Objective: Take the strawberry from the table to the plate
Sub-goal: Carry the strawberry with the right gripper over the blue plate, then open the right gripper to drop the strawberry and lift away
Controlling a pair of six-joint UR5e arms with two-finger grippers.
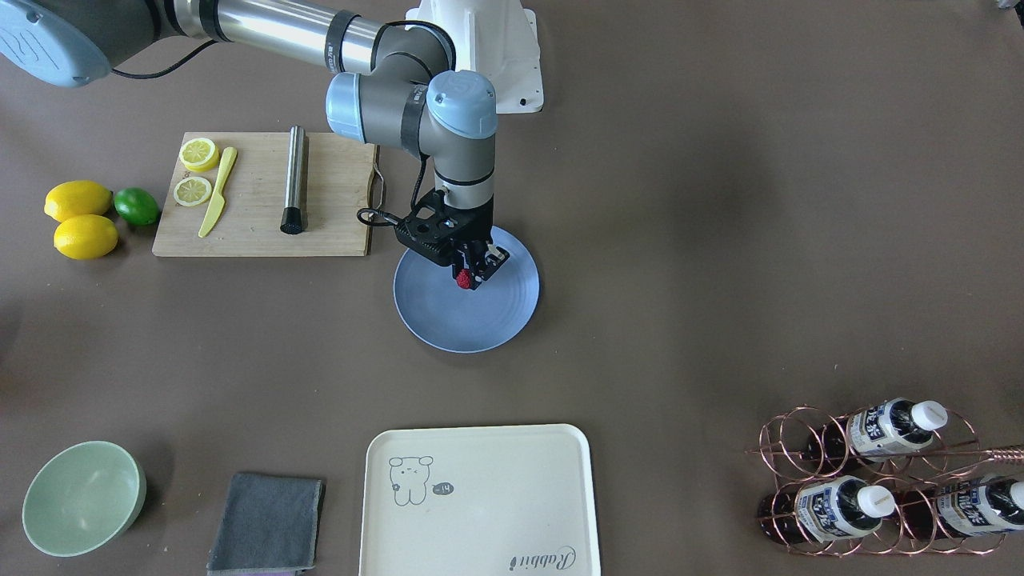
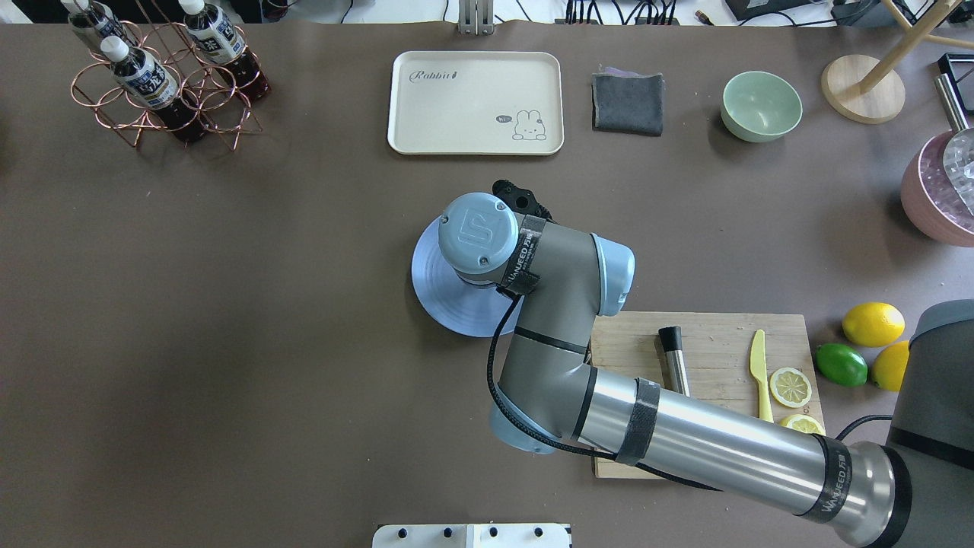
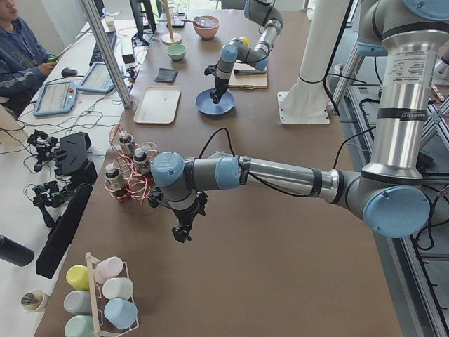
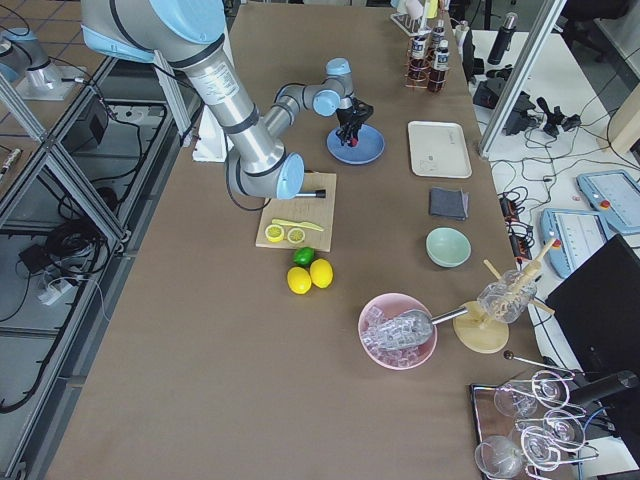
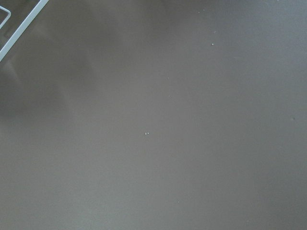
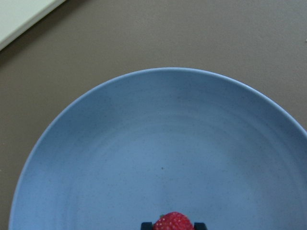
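Observation:
The red strawberry is pinched between the fingertips of my right gripper, which points down over the light blue plate. In the right wrist view the strawberry shows at the bottom edge between two dark fingertips, with the plate filling the view below it. I cannot tell whether the berry touches the plate. From overhead, the wrist hides the berry and part of the plate. My left gripper hangs over bare table near the bottle rack; I cannot tell whether it is open or shut.
A wooden cutting board with lemon slices, a yellow knife and a metal muddler lies beside the plate. Two lemons and a lime sit past it. A cream tray, grey cloth, green bowl and copper bottle rack line the far edge.

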